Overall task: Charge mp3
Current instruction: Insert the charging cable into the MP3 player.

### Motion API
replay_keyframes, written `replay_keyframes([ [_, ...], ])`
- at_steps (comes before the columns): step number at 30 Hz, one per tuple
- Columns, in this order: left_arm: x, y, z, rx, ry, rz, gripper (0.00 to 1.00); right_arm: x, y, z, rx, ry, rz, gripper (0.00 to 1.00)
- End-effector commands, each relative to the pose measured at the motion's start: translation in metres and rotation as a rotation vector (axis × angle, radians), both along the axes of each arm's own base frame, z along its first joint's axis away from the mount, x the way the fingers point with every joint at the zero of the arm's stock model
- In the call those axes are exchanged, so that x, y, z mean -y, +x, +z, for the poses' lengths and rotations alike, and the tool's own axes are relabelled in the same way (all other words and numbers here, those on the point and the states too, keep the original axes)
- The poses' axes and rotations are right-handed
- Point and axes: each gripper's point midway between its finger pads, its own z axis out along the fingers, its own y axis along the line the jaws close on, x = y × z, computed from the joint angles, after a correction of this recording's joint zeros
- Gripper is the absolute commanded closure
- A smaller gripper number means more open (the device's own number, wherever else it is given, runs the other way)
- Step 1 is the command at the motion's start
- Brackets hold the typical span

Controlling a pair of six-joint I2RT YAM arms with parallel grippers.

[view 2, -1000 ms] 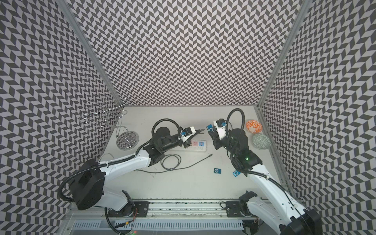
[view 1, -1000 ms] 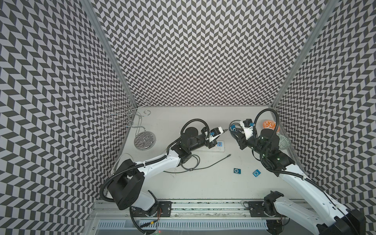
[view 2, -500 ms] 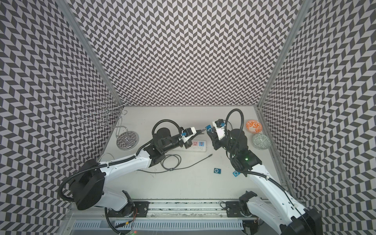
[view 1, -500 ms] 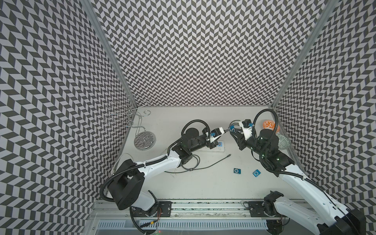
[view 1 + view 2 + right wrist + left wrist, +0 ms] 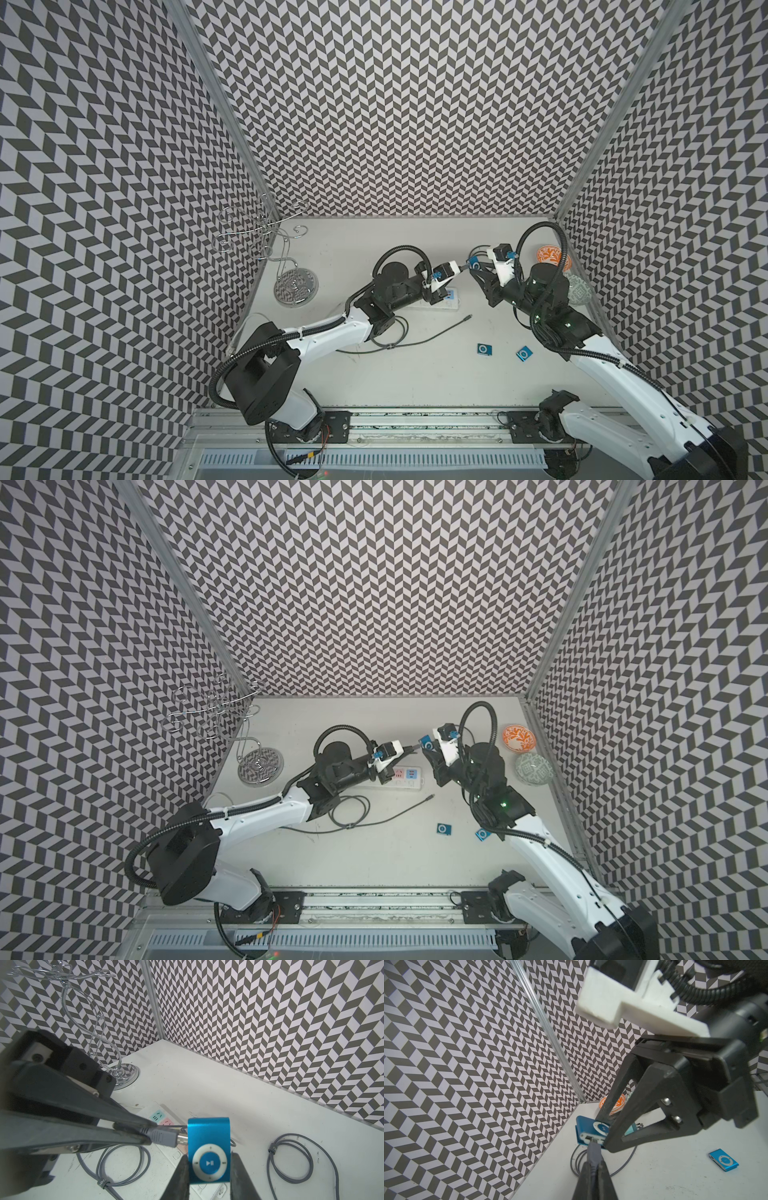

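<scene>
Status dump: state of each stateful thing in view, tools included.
left tool: shut on cable plug.
right tool: shut on held mp3 player, raised off the table.
cable plug: metal tip at the player's port, not fully seated.
spare mp3 players: two, flat on table, unplugged.
loose cable: on table, end free.
power strip: flat on table.

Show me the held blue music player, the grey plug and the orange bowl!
blue music player (image 5: 208, 1132): right wrist view, front above the wheel.
grey plug (image 5: 161, 1136): right wrist view, its housing.
orange bowl (image 5: 518, 737): a top view, patterned inside.
</scene>
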Motion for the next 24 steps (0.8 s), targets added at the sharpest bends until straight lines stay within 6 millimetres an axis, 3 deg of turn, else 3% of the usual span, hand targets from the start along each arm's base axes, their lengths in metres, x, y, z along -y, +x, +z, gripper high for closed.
replay_keyframes([
  [1,0.002,0.003,0.015,0.042,-0.038,0.022,1.00,-0.010,-0.003,0.021,0.057,0.017,0.054,0.88],
  [13,0.004,0.010,0.014,0.053,-0.026,0.074,1.00,-0.014,-0.006,0.019,0.056,0.011,0.077,0.88],
  [24,0.018,0.012,0.018,0.120,-0.005,0.111,1.00,-0.020,-0.005,0.023,0.025,0.045,0.054,0.89],
])
